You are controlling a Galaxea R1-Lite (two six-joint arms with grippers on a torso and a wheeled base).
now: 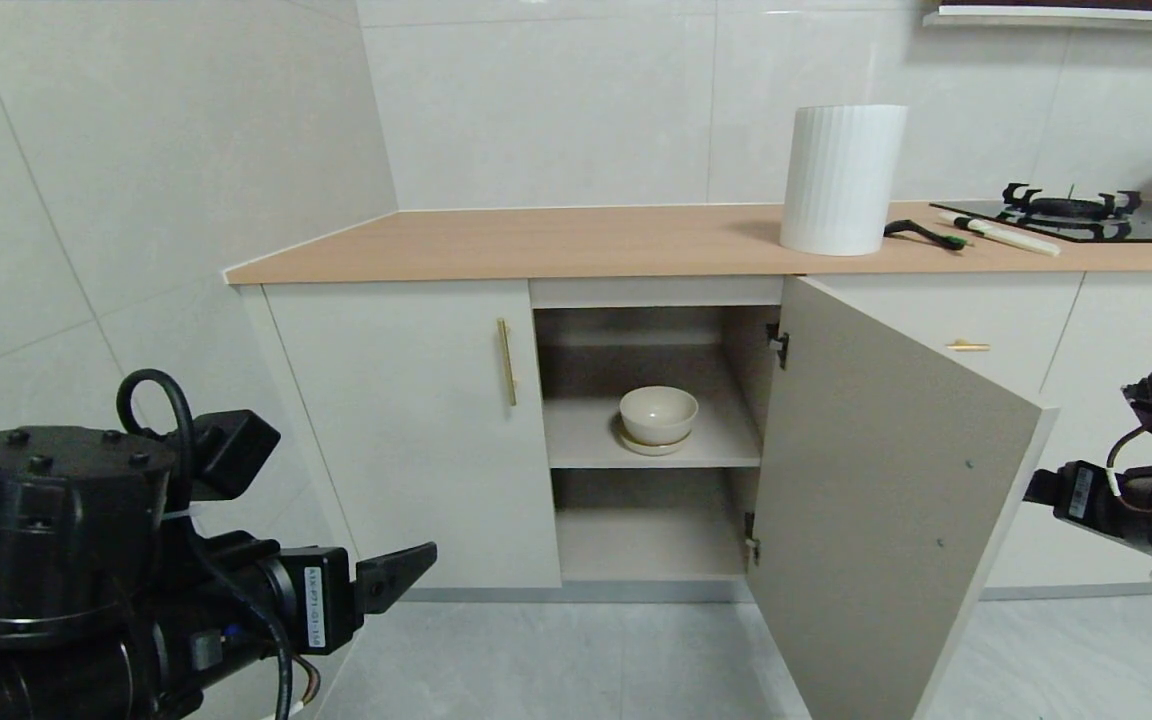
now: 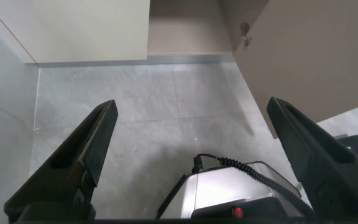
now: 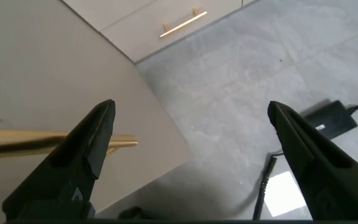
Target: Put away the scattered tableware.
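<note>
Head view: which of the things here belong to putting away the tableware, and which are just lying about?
Belongs to the job: bowl sitting on a small plate on the cabinet shelf; open cabinet door; probably the chopsticks on the counter.
Just lying about: white ribbed container; green-handled tool; gas stove.

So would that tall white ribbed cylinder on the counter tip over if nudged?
Probably, if pushed near its top: the tall white ribbed cylinder stands upright, taller than wide. Its ribbed wall likely offers grip. It looks rigid, possibly breakable.
</note>
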